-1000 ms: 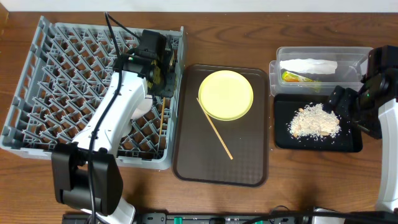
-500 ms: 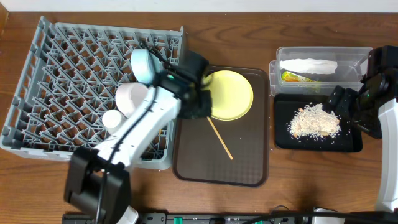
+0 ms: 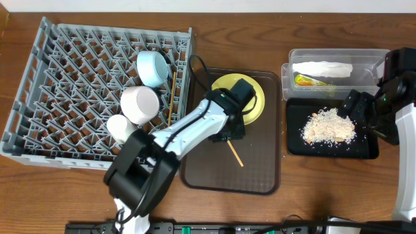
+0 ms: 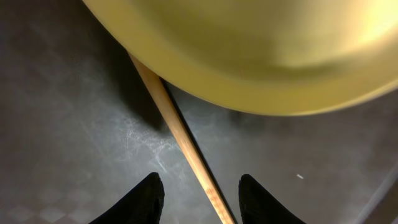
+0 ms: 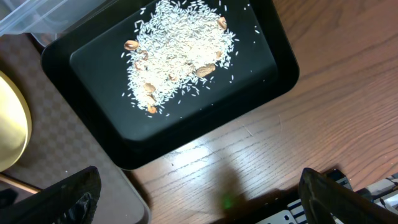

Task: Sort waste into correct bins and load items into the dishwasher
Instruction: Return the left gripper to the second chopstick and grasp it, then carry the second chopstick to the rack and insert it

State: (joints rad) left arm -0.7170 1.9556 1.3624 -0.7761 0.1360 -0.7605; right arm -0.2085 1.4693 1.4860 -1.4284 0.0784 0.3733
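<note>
Now left end effector (image 4: 200, 193) has swung from rack (image 3: 71, 71) to brown tray (image 3: 260, 162); jaws apart, straddling chopstick (image 4: 180, 134) at plate's (image 4: 249, 50) edge. Right end effector (image 5: 199, 196) wide open. Chopstick pickup likely next.

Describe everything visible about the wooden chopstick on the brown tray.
The thin pale wooden chopstick is a single smooth, straight stick. It lies flat and diagonal on the textured brown plastic serving tray. Its upper end disappears beneath the rim of the round yellow plate; contact there cannot be told. Its lower end points toward the tray's near edge. The black fingers of the left gripper straddle it, open, with a gap on each side.
</note>
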